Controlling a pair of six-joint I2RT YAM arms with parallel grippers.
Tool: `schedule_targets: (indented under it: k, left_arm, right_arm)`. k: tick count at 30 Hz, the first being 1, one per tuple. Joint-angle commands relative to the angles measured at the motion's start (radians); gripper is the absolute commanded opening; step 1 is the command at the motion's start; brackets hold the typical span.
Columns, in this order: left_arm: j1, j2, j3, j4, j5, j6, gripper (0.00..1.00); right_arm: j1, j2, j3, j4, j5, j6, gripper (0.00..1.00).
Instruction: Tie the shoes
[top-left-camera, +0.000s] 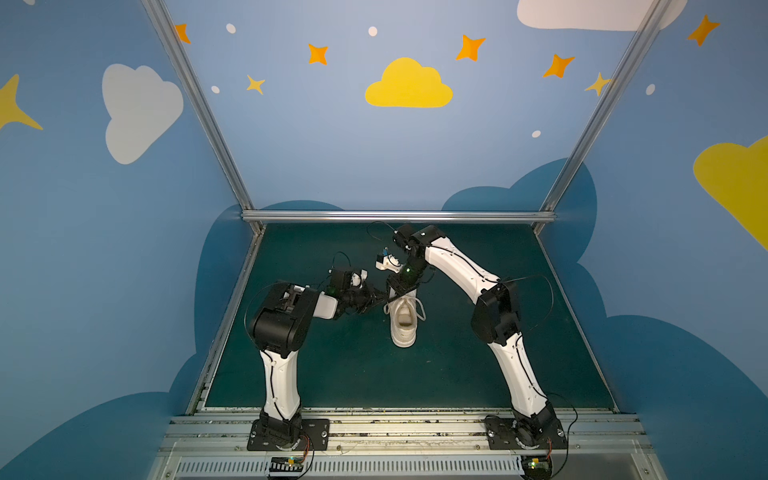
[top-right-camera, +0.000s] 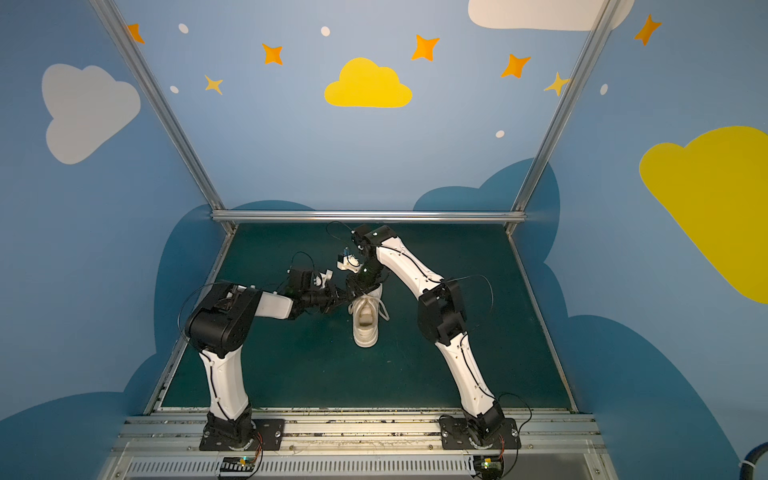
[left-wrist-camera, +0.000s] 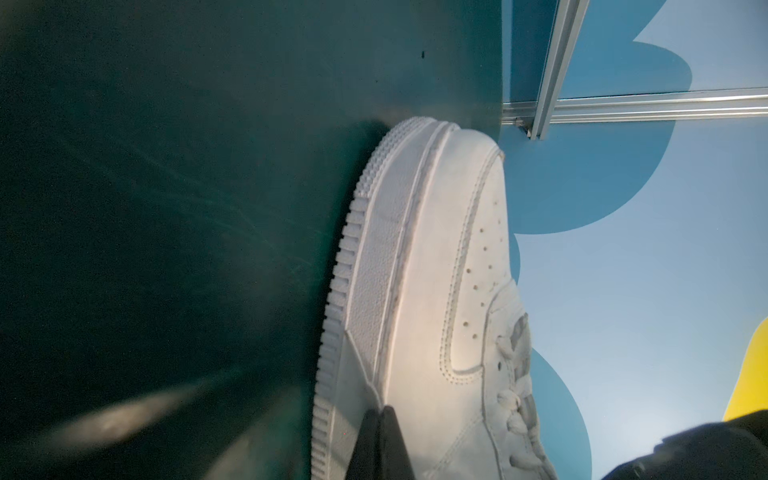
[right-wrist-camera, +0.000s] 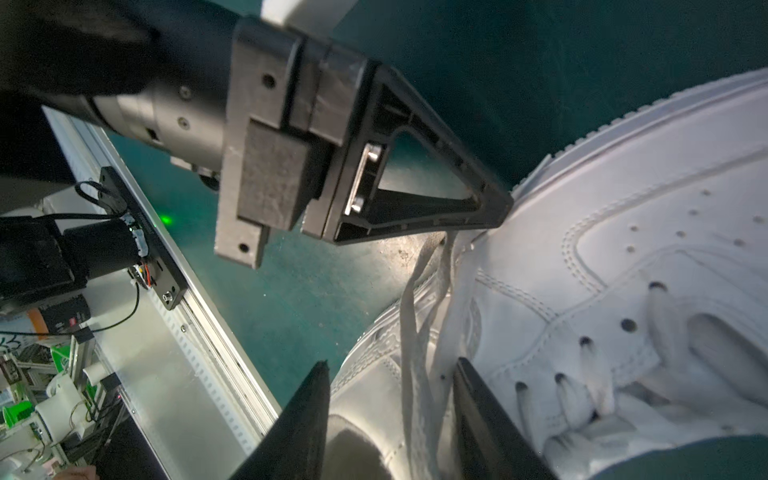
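Observation:
A single white sneaker (top-left-camera: 404, 328) (top-right-camera: 365, 332) stands on the green mat with its toe pointing to the back. My left gripper (top-left-camera: 386, 296) (left-wrist-camera: 382, 409) is shut, its tips against the shoe's (left-wrist-camera: 436, 291) left side. In the right wrist view two flat white lace strands (right-wrist-camera: 419, 299) run from the left gripper's tip (right-wrist-camera: 500, 212) down along the shoe (right-wrist-camera: 623, 208). My right gripper (top-left-camera: 401, 289) (right-wrist-camera: 390, 361) hangs over the laced part, open, with those strands passing loosely between its fingers. A lace loop (top-left-camera: 422, 309) lies on the shoe's right side.
The green mat (top-left-camera: 478, 365) is bounded by an aluminium bar (top-left-camera: 399, 216) at the back and rails (top-left-camera: 399, 424) at the front where both arm bases are bolted. Blue painted walls close in the left, right and back.

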Motion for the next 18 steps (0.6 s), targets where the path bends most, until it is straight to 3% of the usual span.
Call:
schedule_targets:
  k: [1, 7, 18]
  left_arm:
    - [0.002, -0.030, 0.011, -0.011, 0.009, 0.012, 0.03]
    - [0.002, -0.027, 0.021, -0.019, 0.011, 0.013, 0.03]
    - [0.009, -0.020, 0.067, -0.053, 0.012, 0.036, 0.03]
  right_arm:
    - [0.004, 0.003, 0.025, -0.033, -0.074, -0.032, 0.46]
    - [0.002, 0.005, 0.019, -0.035, -0.168, -0.048, 0.44]
    - [0.002, -0.004, -0.010, -0.053, -0.184, -0.073, 0.41]
